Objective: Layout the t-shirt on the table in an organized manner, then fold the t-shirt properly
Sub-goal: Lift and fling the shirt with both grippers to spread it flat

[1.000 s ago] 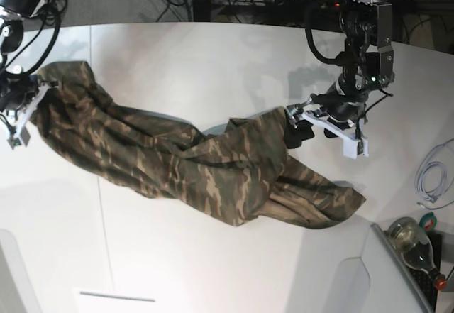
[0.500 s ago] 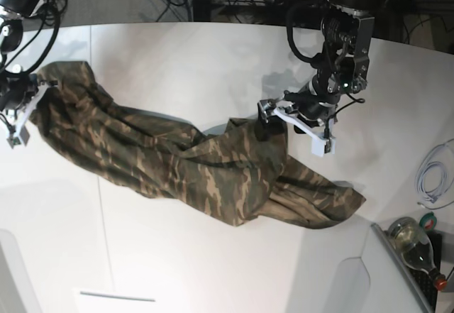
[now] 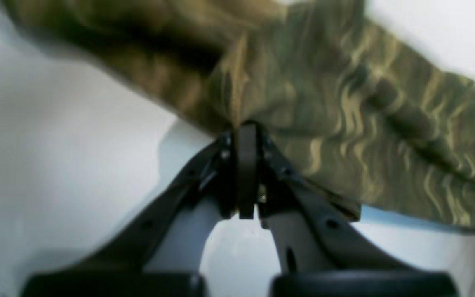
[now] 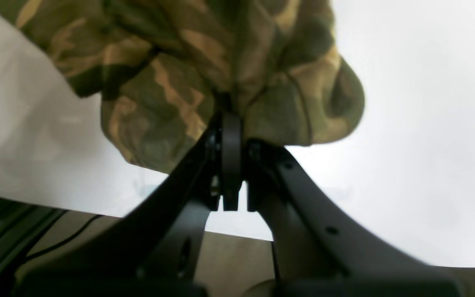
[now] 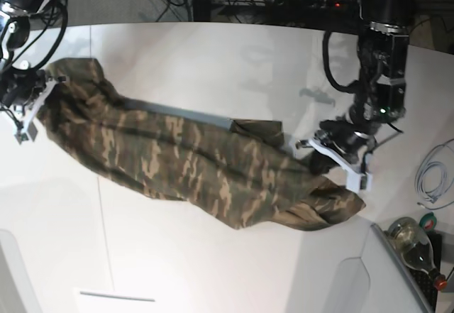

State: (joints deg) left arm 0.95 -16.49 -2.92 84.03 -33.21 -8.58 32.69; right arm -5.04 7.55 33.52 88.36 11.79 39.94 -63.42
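Note:
The camouflage t-shirt (image 5: 191, 164) lies stretched in a long diagonal band across the white table (image 5: 213, 57), from far left to near right. My right gripper (image 5: 44, 87) is shut on its far-left end; in the right wrist view the closed gripper (image 4: 229, 111) pinches a bunched fold of the t-shirt (image 4: 179, 62). My left gripper (image 5: 308, 148) is shut on the cloth's edge near the band's right end. The left wrist view shows that gripper (image 3: 243, 128) closed on a gathered crease of the t-shirt (image 3: 344, 103) above the table (image 3: 56, 144).
A coiled white cable (image 5: 434, 178) and a glass bottle (image 5: 415, 245) lie at the right edge near the left arm. A thin dark seam (image 5: 103, 206) crosses the tabletop. Cables and equipment sit beyond the curved far edge.
My left gripper closed on the shirt's edge and moved right and nearer with it. The crumpled middle has been pulled into a flatter, longer band. The right gripper kept its hold.

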